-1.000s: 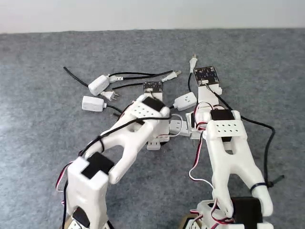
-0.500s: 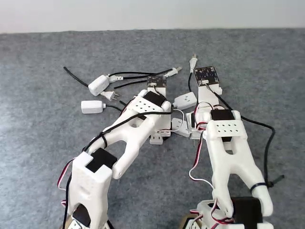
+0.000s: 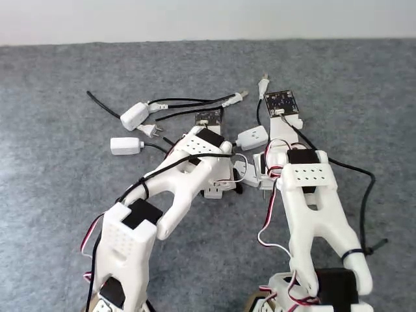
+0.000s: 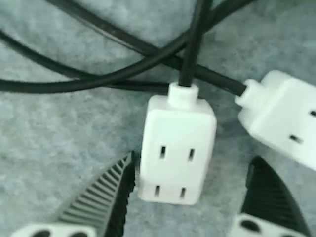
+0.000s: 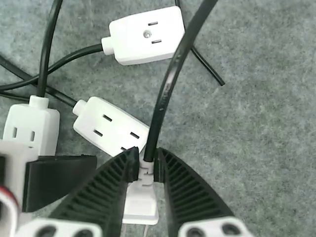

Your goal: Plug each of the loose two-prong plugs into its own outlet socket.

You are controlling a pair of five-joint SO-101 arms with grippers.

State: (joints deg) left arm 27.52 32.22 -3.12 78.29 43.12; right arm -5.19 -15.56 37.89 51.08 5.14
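Left gripper (image 4: 192,165) spread wide, one finger either side of the double socket (image 4: 177,148) on the grey mat (image 3: 58,214). Right gripper (image 5: 144,157) sits just beside that socket, pinched tight on the neck of a two-prong plug (image 5: 140,202), black cord rising between its fingers. Second socket (image 5: 111,126) lies between plug and double socket. Since a second ago, left arm has eased forward over the double socket; right arm and plug unmoved
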